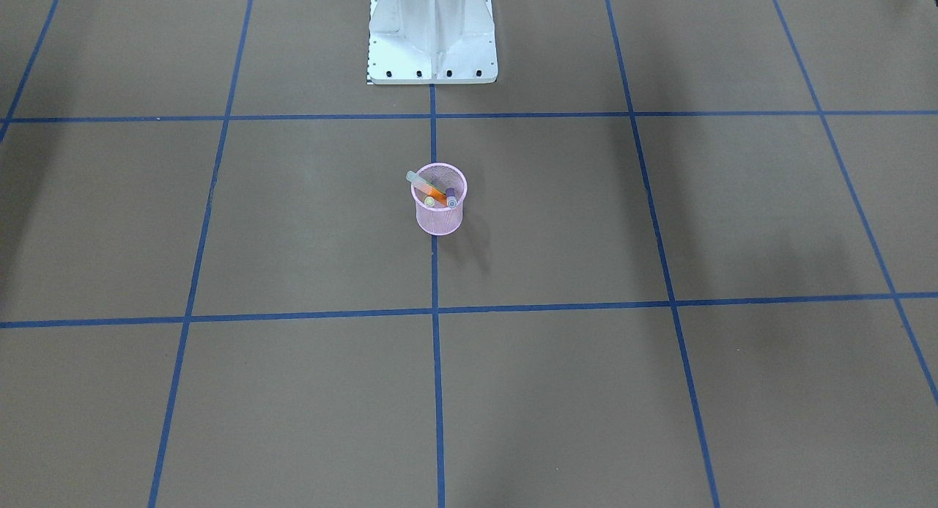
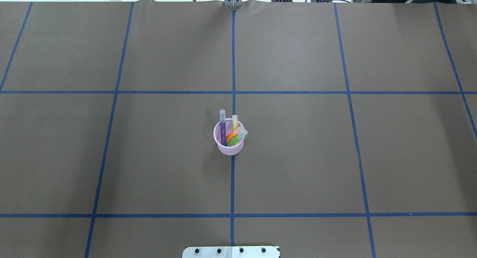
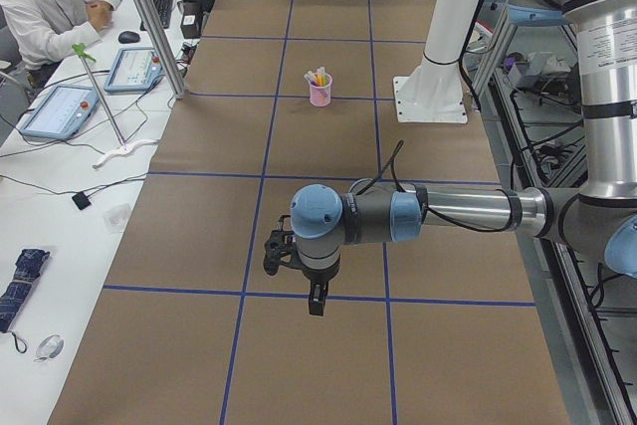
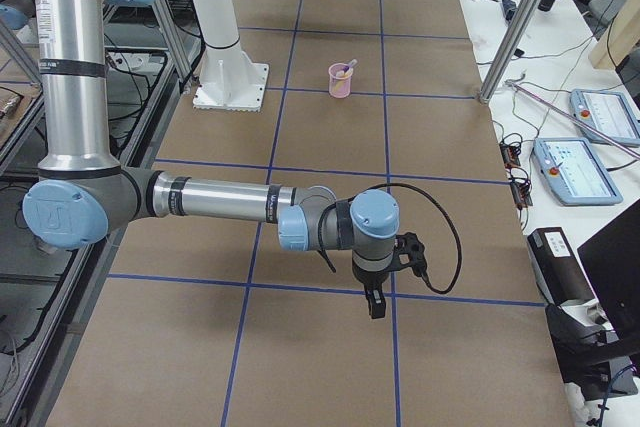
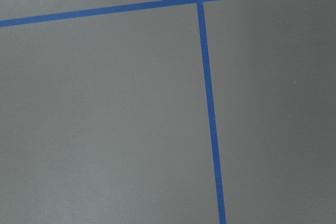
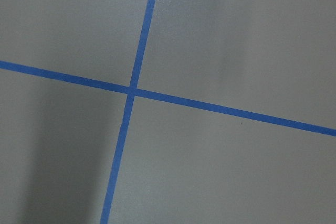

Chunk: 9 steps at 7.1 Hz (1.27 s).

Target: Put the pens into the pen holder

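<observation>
Apparently at the finishing stage, judging by where things lie. Standing upright at the middle of the surface [image 2: 111, 157], right on the centre tape line [image 2: 233, 64] and well apart from both ends: the pen holder [image 2: 229, 149]. Leaning inside it, pale cap ends poking above the rim: the purple pen [image 2: 223, 133], the orange pen [image 2: 231, 135] and the green pen [image 2: 234, 140]. Also a yellowish tip [image 2: 234, 121] at the far rim, possibly a fourth pen, though too small to say for sure.

Hanging above the surface toward its left end, pointed down, far from the pen holder: the left gripper [image 3: 317, 306]. Much the same toward the right end: the right gripper [image 4: 375, 309]. Shown only by the side cameras, so cannot tell whether either set of fingers is wide or narrow. Nothing but bare surface and crossing tape in the two wrist views.

To close out well: count the colours inside the rim from overhead before calling it done. For any further arm move, rise straight up first, then travel along the nearer end, never sweeping low across the middle. Worth remembering that a light pen holder with pens leaning to one side would probably tip at a slight nudge.
</observation>
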{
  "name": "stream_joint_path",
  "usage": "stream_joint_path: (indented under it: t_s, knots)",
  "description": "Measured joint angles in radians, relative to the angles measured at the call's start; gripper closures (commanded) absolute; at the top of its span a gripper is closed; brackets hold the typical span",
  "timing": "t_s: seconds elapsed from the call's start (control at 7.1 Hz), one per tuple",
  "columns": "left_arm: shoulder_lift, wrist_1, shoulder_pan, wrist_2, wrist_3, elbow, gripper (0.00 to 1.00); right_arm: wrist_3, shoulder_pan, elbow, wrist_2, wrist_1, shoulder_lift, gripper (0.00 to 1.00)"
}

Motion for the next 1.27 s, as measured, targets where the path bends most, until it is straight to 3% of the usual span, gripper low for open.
stream_joint_path:
  t_s: [1.27]
  knots:
    - [0.025, 0.000, -0.001, 0.018, 0.002, -0.012, 0.00, 0.002, 0.000, 0.006, 0.008, 0.052, -0.043, 0.00]
